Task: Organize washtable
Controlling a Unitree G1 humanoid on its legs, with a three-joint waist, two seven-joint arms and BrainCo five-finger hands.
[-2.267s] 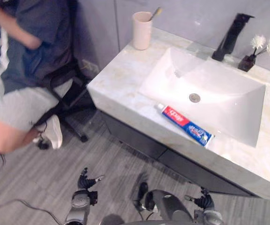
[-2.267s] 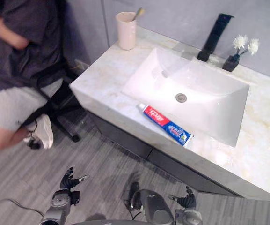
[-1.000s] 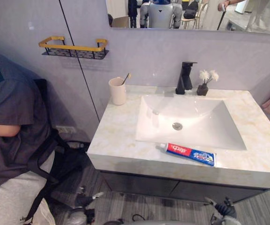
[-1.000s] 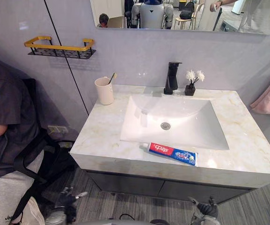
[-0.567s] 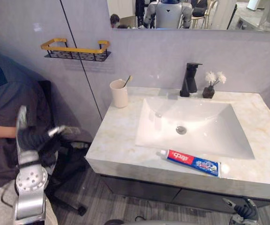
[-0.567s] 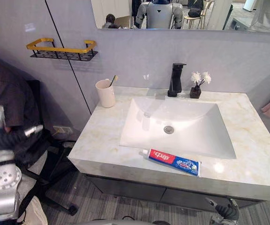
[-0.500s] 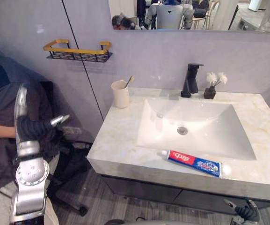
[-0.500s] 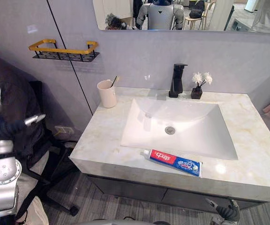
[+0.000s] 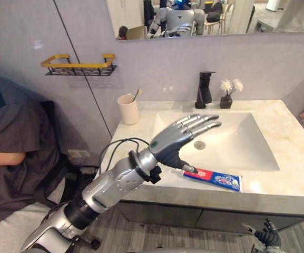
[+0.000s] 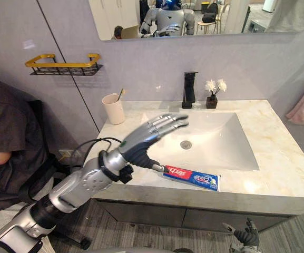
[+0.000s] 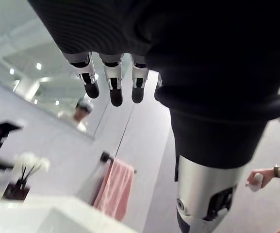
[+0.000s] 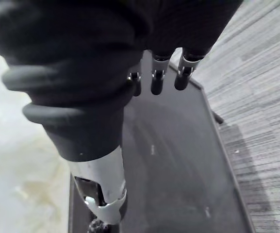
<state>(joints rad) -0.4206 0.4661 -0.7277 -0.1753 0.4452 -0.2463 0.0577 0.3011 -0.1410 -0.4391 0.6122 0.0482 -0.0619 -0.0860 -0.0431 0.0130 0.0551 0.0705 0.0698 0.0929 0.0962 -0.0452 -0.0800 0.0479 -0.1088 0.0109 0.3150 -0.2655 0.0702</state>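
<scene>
The left hand (image 9: 179,140) has a silver-grey metal back with a small green dot (image 9: 153,144) by the wrist, silver fingers (image 9: 196,124) ending in dark tips, and a dark ribbed cuff (image 9: 143,164). The forearm (image 9: 115,182) is a smooth silver-grey shell with a black cable (image 9: 124,139) looping off it and a dark joint (image 9: 82,212) behind. The right hand (image 10: 245,235) is dark-covered, with silver, dark-tipped fingers

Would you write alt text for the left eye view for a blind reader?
The robot's left hand, fingers straight, reaches over the front of a white sink, thumb close to a toothpaste tube on the marble counter. A cup stands at the back left.
</scene>
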